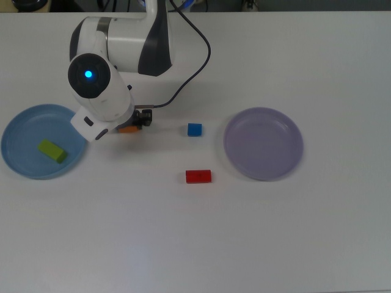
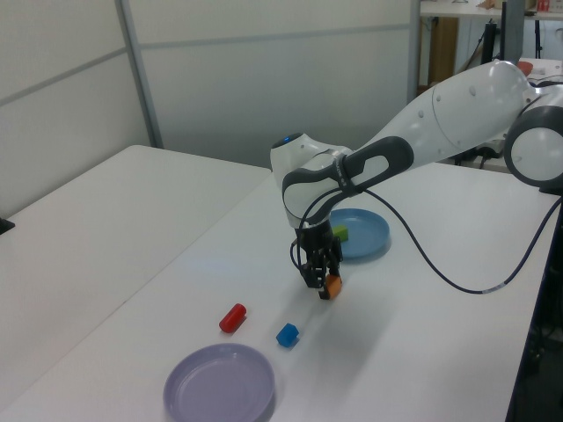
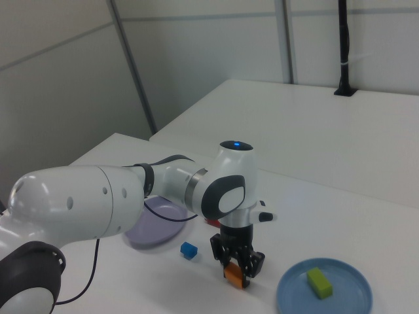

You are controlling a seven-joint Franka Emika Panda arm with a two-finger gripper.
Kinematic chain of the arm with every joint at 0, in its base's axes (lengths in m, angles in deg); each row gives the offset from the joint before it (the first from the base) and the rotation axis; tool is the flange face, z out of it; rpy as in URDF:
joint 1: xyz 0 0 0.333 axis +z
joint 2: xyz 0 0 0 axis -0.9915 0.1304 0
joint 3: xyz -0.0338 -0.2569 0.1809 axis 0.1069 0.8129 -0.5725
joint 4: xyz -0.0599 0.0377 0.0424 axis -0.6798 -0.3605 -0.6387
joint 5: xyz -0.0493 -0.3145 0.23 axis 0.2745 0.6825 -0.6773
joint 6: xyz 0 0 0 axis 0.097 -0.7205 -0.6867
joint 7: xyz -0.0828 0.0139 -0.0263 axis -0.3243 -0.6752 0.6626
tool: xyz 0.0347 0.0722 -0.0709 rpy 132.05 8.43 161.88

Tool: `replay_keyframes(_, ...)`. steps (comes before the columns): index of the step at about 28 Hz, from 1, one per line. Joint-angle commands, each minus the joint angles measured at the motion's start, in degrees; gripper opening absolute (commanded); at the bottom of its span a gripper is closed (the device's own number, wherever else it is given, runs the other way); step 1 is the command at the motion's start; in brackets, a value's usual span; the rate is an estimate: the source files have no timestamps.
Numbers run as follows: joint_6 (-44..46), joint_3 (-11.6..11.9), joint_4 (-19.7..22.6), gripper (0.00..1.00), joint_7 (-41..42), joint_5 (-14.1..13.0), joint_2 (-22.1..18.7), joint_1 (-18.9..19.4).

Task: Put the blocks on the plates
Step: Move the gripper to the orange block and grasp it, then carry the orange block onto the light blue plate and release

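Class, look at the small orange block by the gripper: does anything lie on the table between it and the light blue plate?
Nothing visible does. The small orange block sits at the gripper, and bare white table separates it from the light blue round plastic plate, which holds only a lime-green block.

orange block [image 3: 233, 274], lime block [image 1: 52, 151], blue plate [image 1: 18, 131], lavender plate [image 1: 263, 143]

No legible text or labels

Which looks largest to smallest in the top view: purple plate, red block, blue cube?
1. purple plate
2. red block
3. blue cube
All lie flat on the table, so nearness hardly matters.
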Motion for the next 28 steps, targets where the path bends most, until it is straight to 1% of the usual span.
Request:
replay_keyframes(1, -0.6, 1.2, -0.3, 0.00, 0.8, 0.3, -3.1, -0.9)
replay_keyframes(5, -0.1, 1.1, -1.8, 0.00, 2.4, -0.3, -4.5, -3.7)
replay_keyframes(6, 0.2, 1.2, -3.2, 0.00, 2.4, -0.3, -4.5, -4.4)
replay_keyframes(8, 0.2, 1.2, -4.1, 0.00, 2.6, -0.4, -4.3, -5.5)
replay_keyframes(11, -0.4, 1.2, -4.4, 0.00, 3.6, -0.7, -3.9, -7.6)
replay_keyframes(13, -1.2, 1.3, -4.4, 0.00, 5.0, -0.7, -3.0, -9.0)
replay_keyframes(15, -2.0, 1.3, -4.4, 0.00, 5.3, -0.3, -1.7, -9.6)
replay_keyframes(17, -4.3, 1.9, -4.4, 0.00, 5.2, -0.2, -0.5, -9.8)
replay_keyframes(20, -6.9, 2.8, -4.4, 0.00, 5.1, -0.5, 0.1, -9.8)
replay_keyframes(22, -9.1, 3.1, -4.4, 0.03, 4.4, -1.0, 0.8, -9.8)
replay_keyframes(24, -9.9, 3.2, -4.5, 0.03, 4.4, -1.6, 0.9, -9.9)
replay_keyframes(26, -10.0, 3.2, -4.5, 0.08, 4.9, -2.1, 0.9, -10.2)
replay_keyframes(27, -10.0, 3.3, -4.4, 0.22, 5.1, -2.3, 0.9, -10.5)
replay_keyframes(28, -10.0, 3.3, -4.4, 0.32, 5.1, -2.5, 0.9, -10.7)
